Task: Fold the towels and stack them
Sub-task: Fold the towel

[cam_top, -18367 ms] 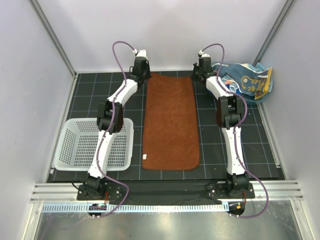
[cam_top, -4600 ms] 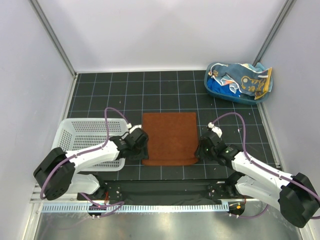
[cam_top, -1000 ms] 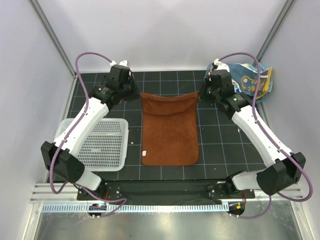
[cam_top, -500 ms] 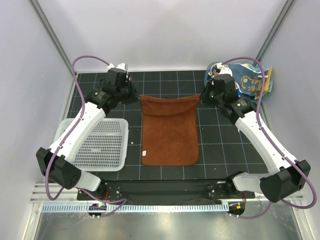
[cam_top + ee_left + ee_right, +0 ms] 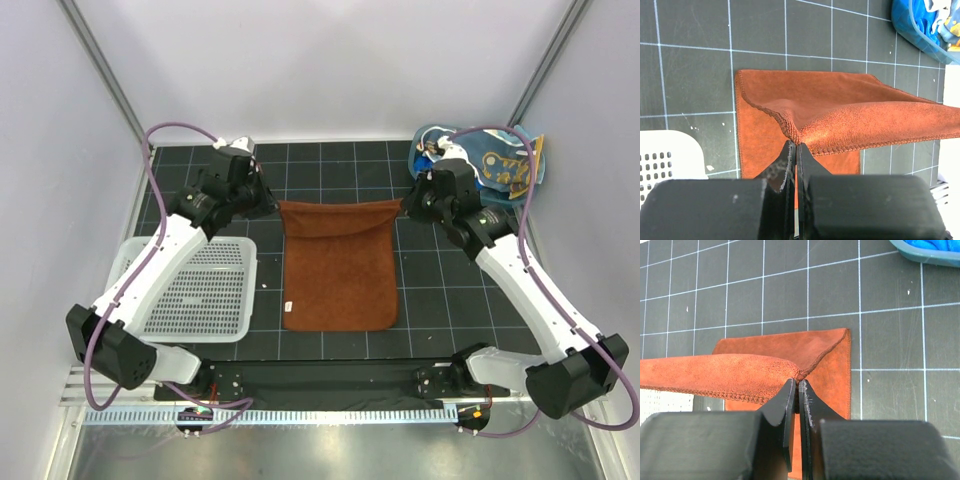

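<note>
Rust-brown towel, centre of the table, far corners pinched tight in our left gripper and right gripper; fold in hand; next, we judge, both corners travel evenly to its near edge.

High overview plus two close, seemingly downward wrist views of towel

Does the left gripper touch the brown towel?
Touching. In the left wrist view the left gripper is shut on a raised corner of the brown towel.
</note>
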Robot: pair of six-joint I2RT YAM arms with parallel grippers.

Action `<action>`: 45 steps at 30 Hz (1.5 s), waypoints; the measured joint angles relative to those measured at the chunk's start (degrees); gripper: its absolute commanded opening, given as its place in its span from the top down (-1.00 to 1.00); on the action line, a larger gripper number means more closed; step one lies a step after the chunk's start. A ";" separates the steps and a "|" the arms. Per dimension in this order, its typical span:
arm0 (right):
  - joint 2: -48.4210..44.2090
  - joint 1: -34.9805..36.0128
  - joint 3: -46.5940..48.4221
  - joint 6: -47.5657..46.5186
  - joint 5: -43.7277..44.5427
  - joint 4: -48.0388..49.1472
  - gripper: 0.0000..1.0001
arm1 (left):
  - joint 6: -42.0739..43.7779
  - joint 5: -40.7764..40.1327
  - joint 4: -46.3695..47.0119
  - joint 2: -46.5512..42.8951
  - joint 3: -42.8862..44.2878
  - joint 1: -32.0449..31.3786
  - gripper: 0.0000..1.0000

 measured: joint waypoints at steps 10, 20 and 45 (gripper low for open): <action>-2.84 0.00 -3.58 0.96 -1.01 -0.09 0.95 | -0.42 0.22 0.55 -3.08 -4.20 -0.74 1.00; -5.31 0.00 -8.37 1.73 -2.69 -0.04 0.95 | -1.38 0.46 1.31 -5.42 -9.38 -1.46 1.00; -9.70 0.02 -18.43 2.16 -5.18 -0.44 0.95 | -1.66 -0.13 2.75 -6.95 -17.07 -5.03 1.00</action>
